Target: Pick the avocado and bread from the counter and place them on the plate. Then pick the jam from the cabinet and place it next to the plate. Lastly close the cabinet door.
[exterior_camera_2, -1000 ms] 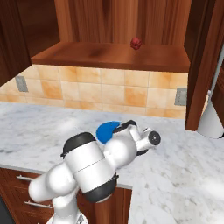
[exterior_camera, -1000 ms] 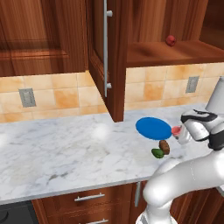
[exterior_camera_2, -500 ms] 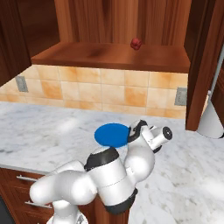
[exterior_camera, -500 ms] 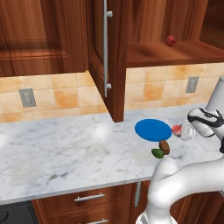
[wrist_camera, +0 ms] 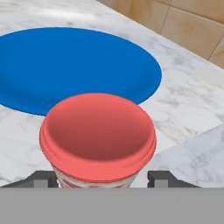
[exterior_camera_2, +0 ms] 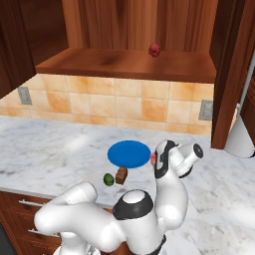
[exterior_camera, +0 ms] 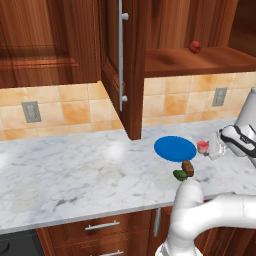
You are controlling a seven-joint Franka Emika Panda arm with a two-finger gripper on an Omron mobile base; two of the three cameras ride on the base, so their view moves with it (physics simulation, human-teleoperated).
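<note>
Jam (wrist_camera: 98, 135) btwn gripper (wrist_camera: 99, 179) fingertips, beside blue plate (wrist_camera: 65, 65) on counter (wrist_camera: 183, 105).

Marble counter (exterior_camera: 75, 175) with plate (exterior_camera: 175, 148), jam (exterior_camera: 202, 146), bread (exterior_camera: 188, 168), avocado (exterior_camera: 180, 174).

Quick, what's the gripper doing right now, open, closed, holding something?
Gripper: fingers either side of the jam beside the plate; gripped or released cannot be told.

Veined glossy marble counter (exterior_camera: 75, 170), matt blue plate (wrist_camera: 65, 65), reddish wood cabinet (exterior_camera: 190, 60)
</note>
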